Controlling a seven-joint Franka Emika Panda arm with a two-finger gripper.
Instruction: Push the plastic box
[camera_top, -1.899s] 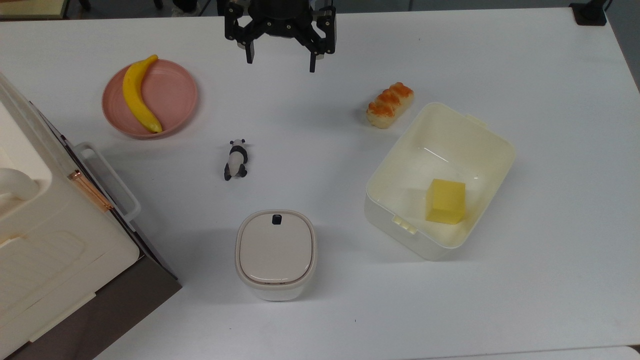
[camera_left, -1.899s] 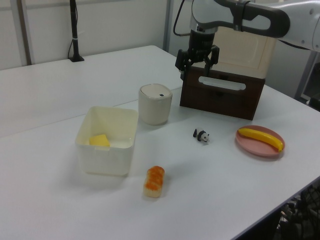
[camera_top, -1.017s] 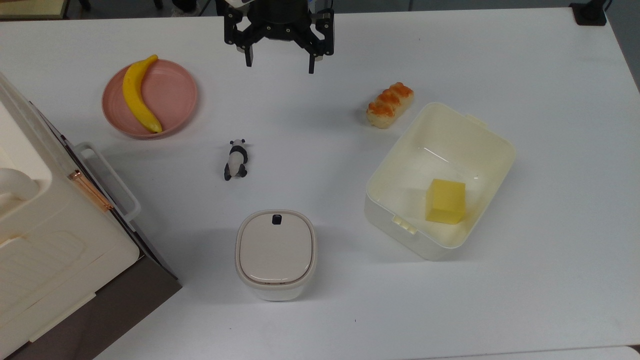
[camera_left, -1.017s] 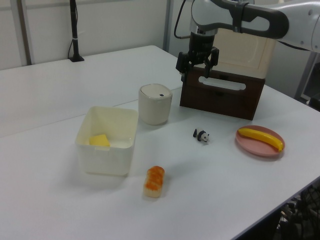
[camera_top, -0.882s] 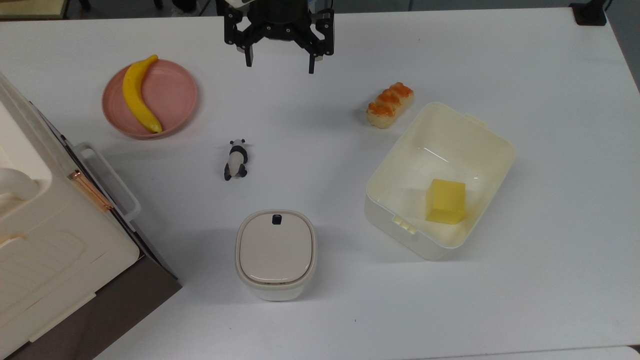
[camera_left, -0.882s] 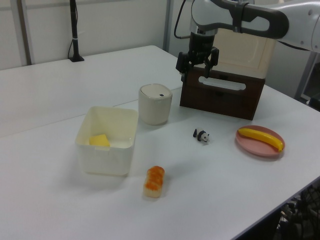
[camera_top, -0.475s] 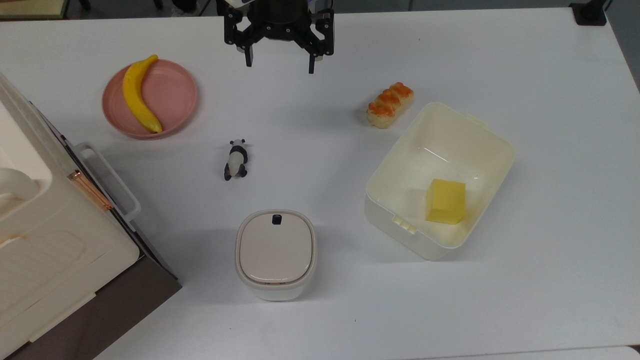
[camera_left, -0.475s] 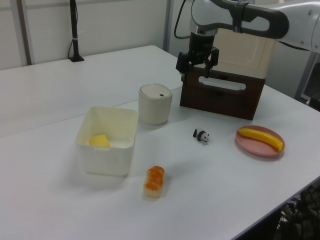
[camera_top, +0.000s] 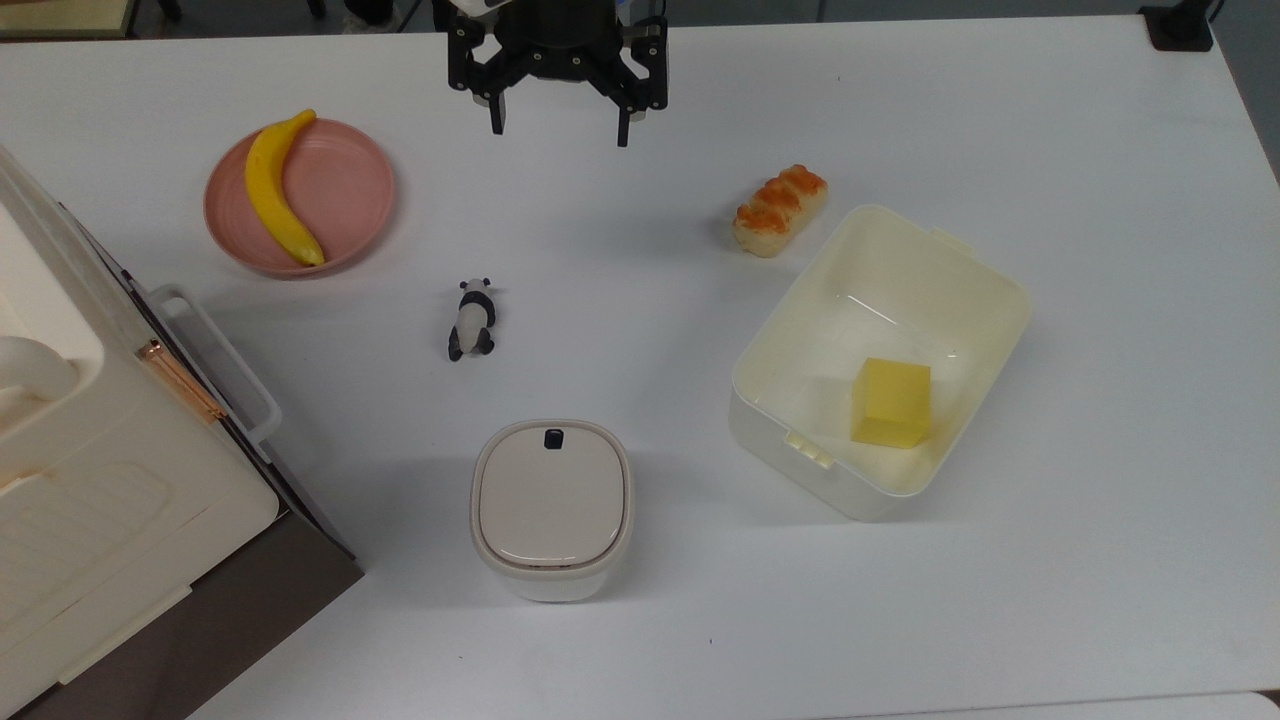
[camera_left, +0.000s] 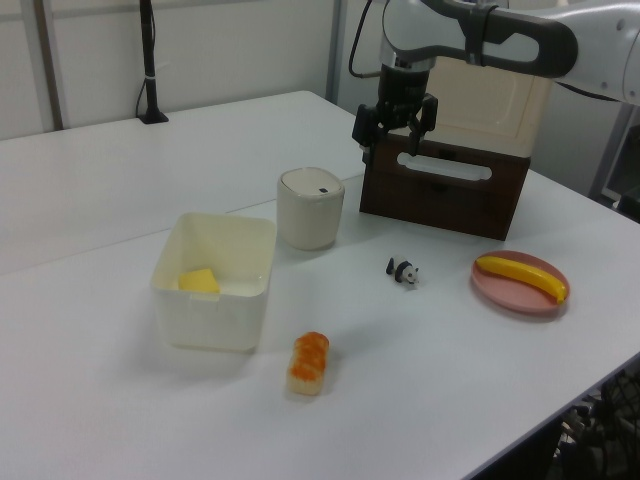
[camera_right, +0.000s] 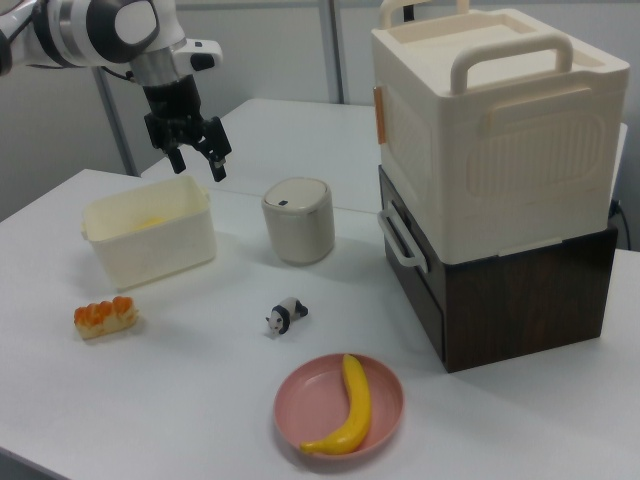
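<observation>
Over the bench's (camera_top: 1050, 600) far edge in the top view, the gripper (camera_top: 560, 128) is hanging in the air with its 2 fingers (camera_top: 497, 118) spread wide apart and nothing between them, tips pointing down at bare bench surface. The left view is showing the gripper (camera_left: 388, 140) well above the bench, in front of the big cream case (camera_left: 490, 95) that is sitting on a dark brown box (camera_left: 445, 195).

The plastic box (camera_top: 880, 360) is sitting toward the top view's right edge of the bench, turned at an angle to the bench edges and well apart from the gripper. A yellow block (camera_top: 890, 402) is lying inside it (toward the end with the small latch tabs). A piece of bread (camera_top: 780, 210) with an orange glazed top is lying just beside the box's far corner, apart from it as far as the top view is showing.

A lidded white bin (camera_top: 552, 508) with a black button is standing near the middle of the bench's near side in the top view, and a small panda figure (camera_top: 472, 320) is lying beyond it toward the bench's centre. A pink plate (camera_top: 350, 200) is carrying a banana (camera_top: 278, 190) toward the top view's far left corner. The right view is showing the plastic box (camera_right: 150, 240) below and beside the gripper (camera_right: 197, 160), without contact.
</observation>
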